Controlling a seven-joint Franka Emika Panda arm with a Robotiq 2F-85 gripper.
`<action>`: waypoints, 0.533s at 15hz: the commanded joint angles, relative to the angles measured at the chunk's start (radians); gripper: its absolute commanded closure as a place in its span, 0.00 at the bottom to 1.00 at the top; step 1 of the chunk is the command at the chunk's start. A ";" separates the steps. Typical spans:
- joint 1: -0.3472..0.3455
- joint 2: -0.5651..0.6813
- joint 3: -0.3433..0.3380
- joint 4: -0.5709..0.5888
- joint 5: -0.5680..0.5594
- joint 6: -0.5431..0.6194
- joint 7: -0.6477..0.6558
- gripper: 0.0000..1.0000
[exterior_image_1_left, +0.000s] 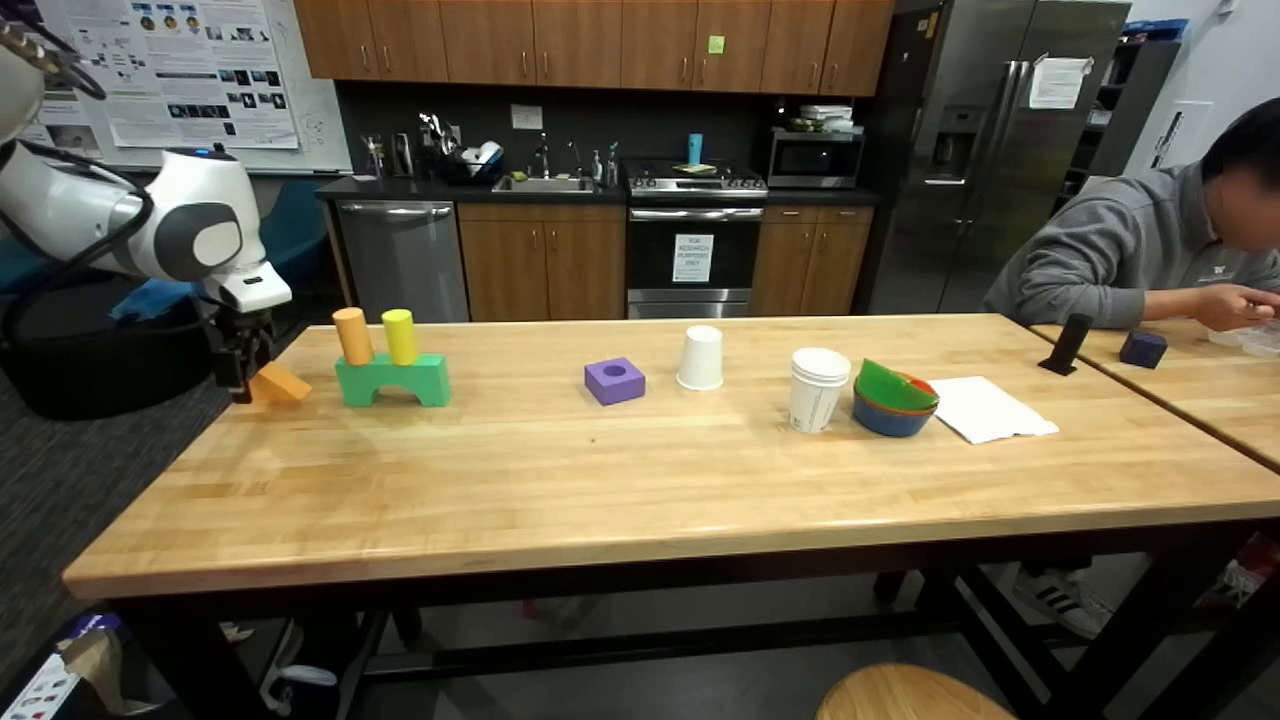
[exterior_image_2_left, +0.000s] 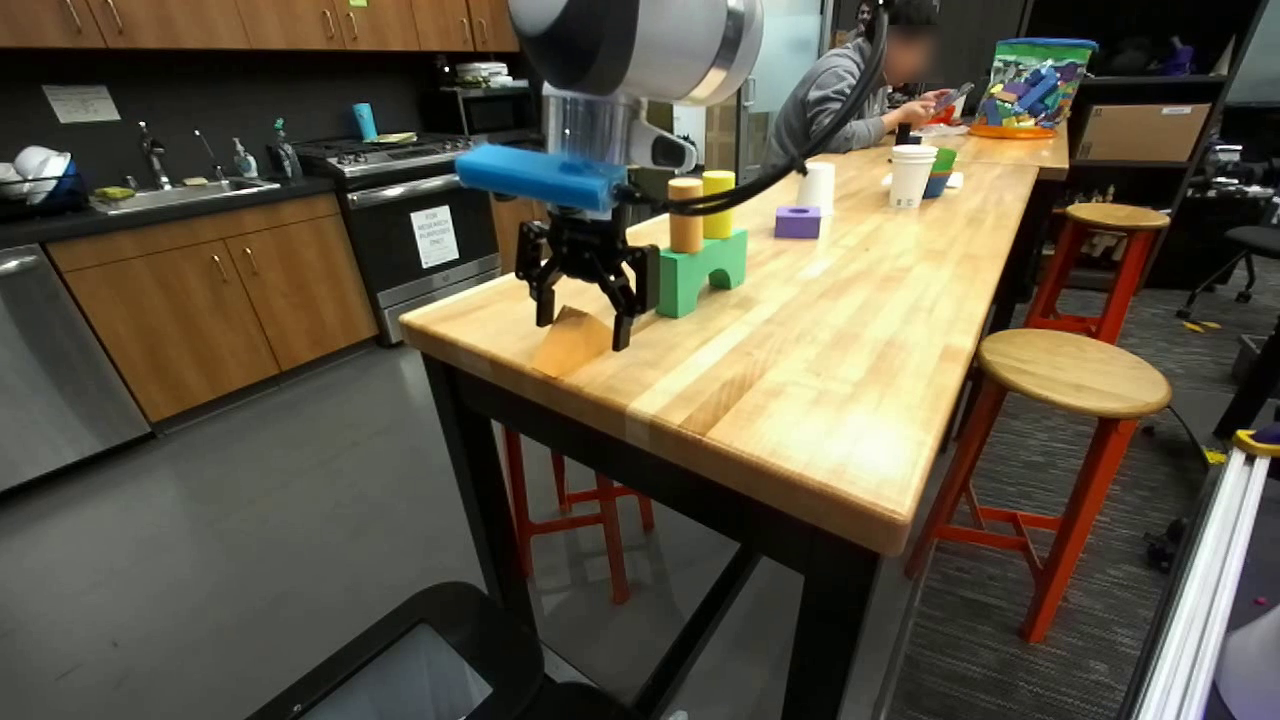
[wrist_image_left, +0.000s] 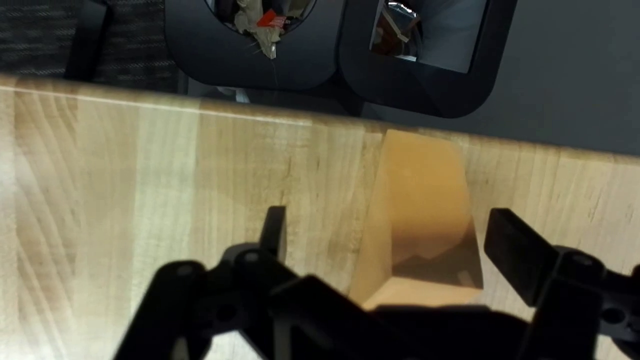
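My gripper (exterior_image_2_left: 583, 329) is open and points down over an orange wedge block (exterior_image_2_left: 572, 345) near the table's end edge. In the wrist view the jaws (wrist_image_left: 387, 222) stand on either side of the wedge (wrist_image_left: 427, 200), with gaps on both sides. The wedge is nearer the right finger, and its near end is hidden behind the gripper body. A green arch block (exterior_image_1_left: 393, 378) stands beside the gripper. An orange cylinder (exterior_image_1_left: 353, 336) and a yellow cylinder (exterior_image_1_left: 400, 337) stand upright on the arch. In an exterior view the gripper (exterior_image_1_left: 245, 375) partly overlaps the wedge.
Farther along the wooden table (exterior_image_1_left: 500, 480) are a purple block with a hole (exterior_image_1_left: 615, 383), an upside-down white cup (exterior_image_1_left: 701, 358), stacked white cups (exterior_image_1_left: 817, 392), nested bowls (exterior_image_1_left: 890, 412) and white paper (exterior_image_1_left: 990, 408). Bins (wrist_image_left: 430, 90) stand below the table edge. A person (exterior_image_1_left: 1130, 240) sits at the far end.
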 joint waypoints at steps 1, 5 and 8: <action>0.002 -0.026 -0.012 -0.030 -0.008 0.019 0.043 0.00; 0.005 -0.039 -0.023 -0.036 -0.030 0.022 0.069 0.00; 0.008 -0.049 -0.026 -0.025 -0.057 0.004 0.078 0.00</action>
